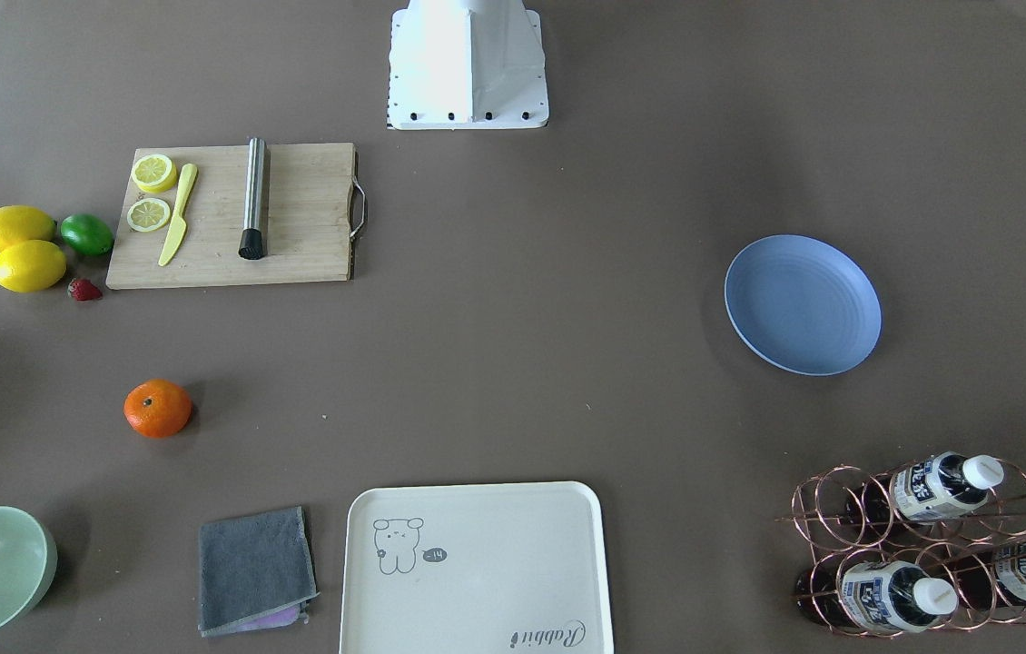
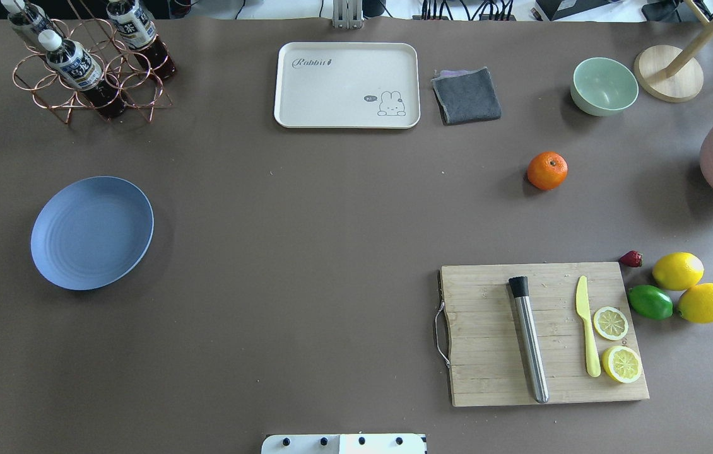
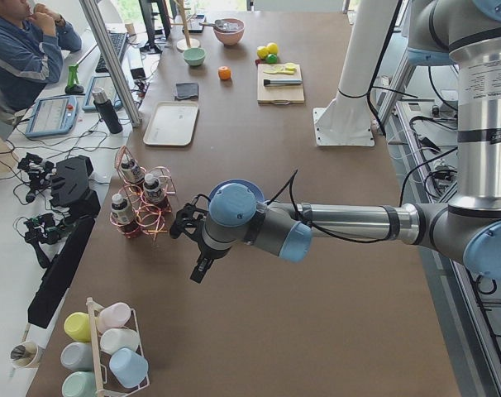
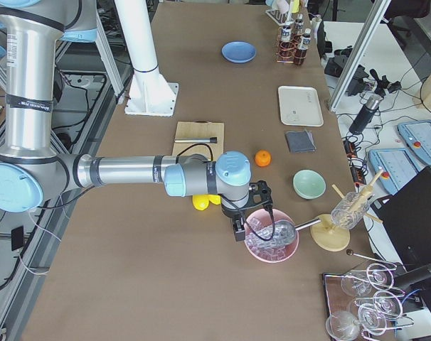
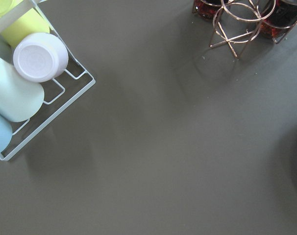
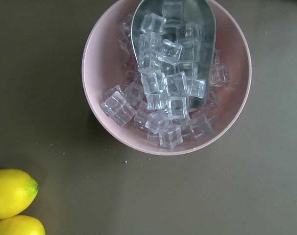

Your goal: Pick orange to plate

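The orange [image 2: 546,170] lies alone on the brown table, between the green bowl and the cutting board; it also shows in the front view [image 1: 158,408]. The blue plate [image 2: 91,232] sits empty on the opposite half of the table [image 1: 802,304]. My left gripper [image 3: 199,271] shows only in the left side view, hanging past the plate near the table's end; it is open. My right gripper [image 4: 238,229] shows only in the right side view, above the pink ice bowl; it is open too.
A cutting board [image 2: 542,333] holds a muddler, a yellow knife and lemon slices. Beside it lie lemons [image 2: 677,270], a lime and a strawberry. A cream tray [image 2: 347,84], grey cloth, green bowl [image 2: 604,85], bottle rack [image 2: 88,63], pink ice bowl [image 6: 168,78] and cup rack [image 5: 26,73] stand around.
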